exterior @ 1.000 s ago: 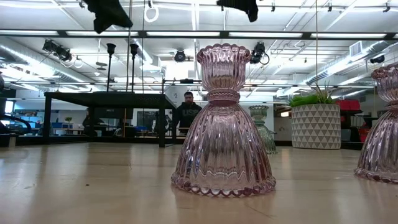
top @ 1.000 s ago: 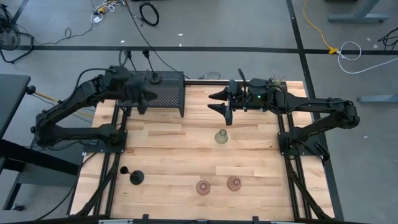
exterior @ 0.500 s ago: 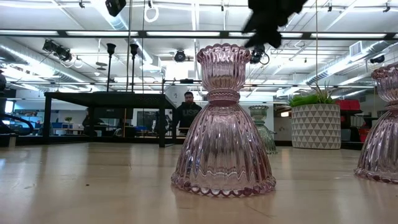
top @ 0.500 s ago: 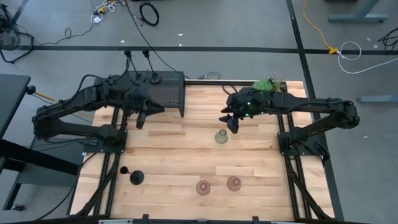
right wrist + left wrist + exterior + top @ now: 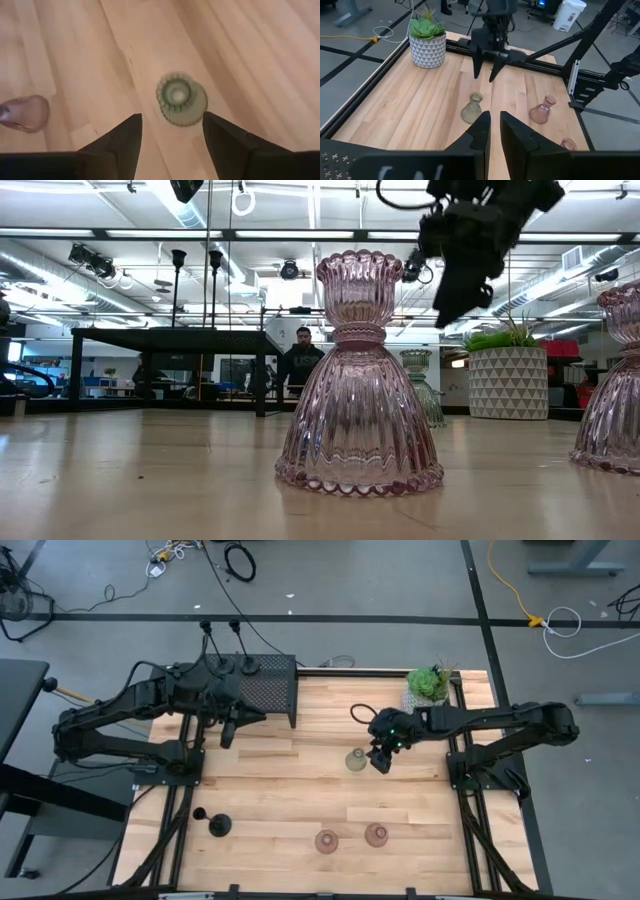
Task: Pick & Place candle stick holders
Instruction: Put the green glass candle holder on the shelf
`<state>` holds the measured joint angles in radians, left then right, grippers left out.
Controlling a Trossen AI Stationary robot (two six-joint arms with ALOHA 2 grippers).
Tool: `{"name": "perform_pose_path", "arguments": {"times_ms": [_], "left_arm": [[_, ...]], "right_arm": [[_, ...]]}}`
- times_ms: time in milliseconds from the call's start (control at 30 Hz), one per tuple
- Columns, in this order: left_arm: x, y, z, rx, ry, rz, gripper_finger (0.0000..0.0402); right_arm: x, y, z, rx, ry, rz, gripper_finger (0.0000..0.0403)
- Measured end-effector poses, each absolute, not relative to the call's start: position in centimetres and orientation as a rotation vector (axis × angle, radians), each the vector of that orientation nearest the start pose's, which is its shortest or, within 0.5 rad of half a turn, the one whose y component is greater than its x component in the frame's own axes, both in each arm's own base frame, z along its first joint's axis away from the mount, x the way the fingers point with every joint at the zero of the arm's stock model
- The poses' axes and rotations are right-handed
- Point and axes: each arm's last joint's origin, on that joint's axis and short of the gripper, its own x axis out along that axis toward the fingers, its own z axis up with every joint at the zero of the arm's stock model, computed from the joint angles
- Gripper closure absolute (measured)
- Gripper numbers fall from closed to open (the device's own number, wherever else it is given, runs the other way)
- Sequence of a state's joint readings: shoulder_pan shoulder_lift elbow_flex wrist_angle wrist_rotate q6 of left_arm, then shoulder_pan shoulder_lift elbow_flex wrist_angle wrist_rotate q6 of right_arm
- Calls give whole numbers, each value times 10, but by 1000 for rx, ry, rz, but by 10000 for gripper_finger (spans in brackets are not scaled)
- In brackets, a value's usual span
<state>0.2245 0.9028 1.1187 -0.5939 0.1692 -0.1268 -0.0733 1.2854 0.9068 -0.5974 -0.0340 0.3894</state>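
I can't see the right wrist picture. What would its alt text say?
The right end effector hangs part open above and to one side of a pale green glass candle holder, seen from above, standing upright on the wooden table and showing between the two dark fingers. A pinkish glass holder sits at the picture's edge.

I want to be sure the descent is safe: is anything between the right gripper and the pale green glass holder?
Nothing visible. The right gripper hangs part open above and to one side of the pale green holder, with only bare table around it; the nearest pinkish holder stands well aside.
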Motion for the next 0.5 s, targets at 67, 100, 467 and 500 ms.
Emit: {"name": "perform_pose_path", "arguments": {"times_ms": [67, 100, 467, 500], "left_arm": [[169, 34, 386, -199, 367, 79, 356], [169, 34, 386, -199, 367, 79, 356], [169, 34, 386, -200, 368, 79, 356], [169, 34, 386, -200, 368, 79, 356]], "right_arm": [[246, -16, 230, 422, 969, -238, 189], [245, -16, 224, 426, 961, -247, 187], [240, -16, 181, 477, 806, -245, 156], [239, -16, 178, 480, 789, -242, 153]]}}
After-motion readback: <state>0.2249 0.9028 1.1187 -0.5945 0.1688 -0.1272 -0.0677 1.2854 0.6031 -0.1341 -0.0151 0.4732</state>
